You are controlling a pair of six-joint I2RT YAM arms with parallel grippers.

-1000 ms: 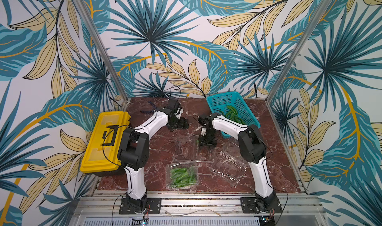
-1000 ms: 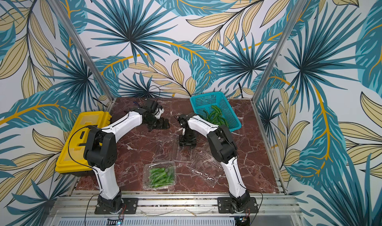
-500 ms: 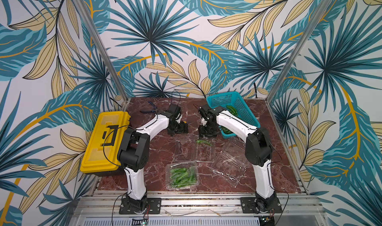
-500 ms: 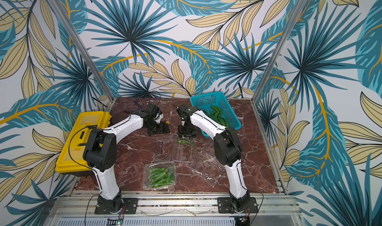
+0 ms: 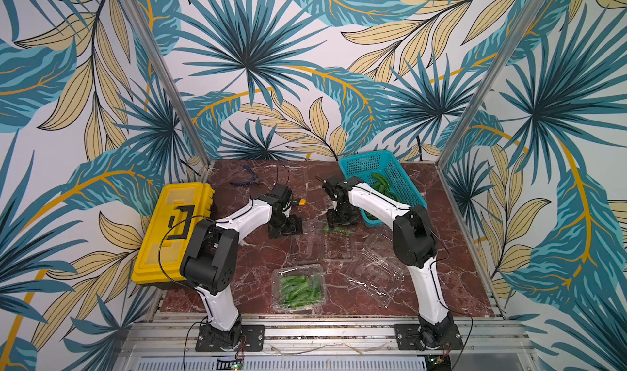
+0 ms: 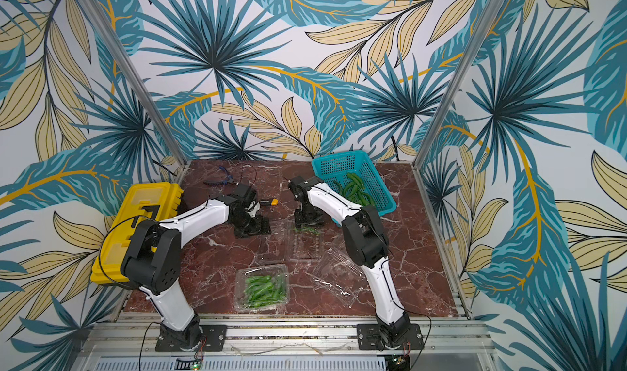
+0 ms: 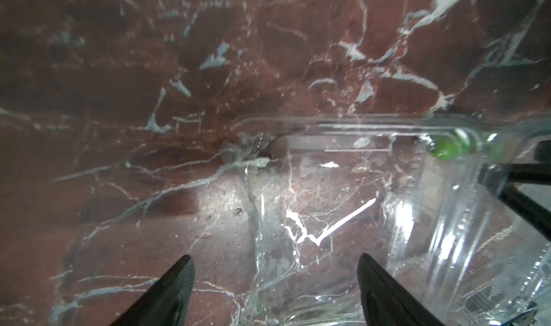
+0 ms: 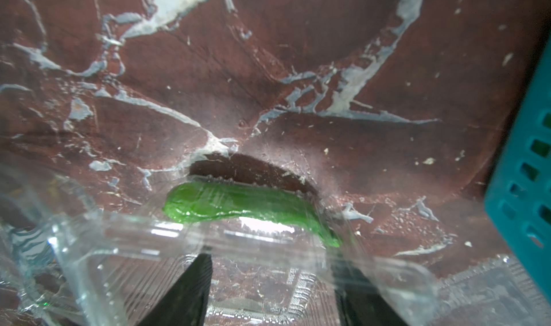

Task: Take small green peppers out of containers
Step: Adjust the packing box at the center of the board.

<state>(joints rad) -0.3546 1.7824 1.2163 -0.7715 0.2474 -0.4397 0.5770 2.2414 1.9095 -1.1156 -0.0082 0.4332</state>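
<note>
The job looks partly done. A teal perforated plastic basket point(image 5: 369, 155) at the far right of the red-brown marbled bench point(image 5: 258, 267) already holds a number of small glossy green peppers point(image 5: 381, 184). Near right, a clear ribbed plastic clamshell container point(image 5: 376, 274) lies open and empty. A second clear clamshell point(image 5: 336, 250) lies open mid-bench with just one green pepper point(image 8: 247, 205) left, against its far rim. A third clear clamshell point(image 5: 298, 268), nearest the front edge, is packed with a heap of green peppers point(image 5: 298, 289) and appears shut, so I judge the largest share of the work remains there.

The right gripper point(image 5: 341, 218) hangs just over the lone pepper; its fingers point(image 8: 190, 288) are parted with nothing between them, and the pepper lies just beyond their tips. The left gripper point(image 7: 275, 256) sits at the left edge of the middle clamshell, its fingers point(image 7: 176, 282) wide apart and empty.

No brand, label or writing is legible anywhere. The yellow plastic toolbox point(image 5: 176, 230) at the left shows only a black handle, and any embossing on the clamshell plastic is too blurred to read.
</note>
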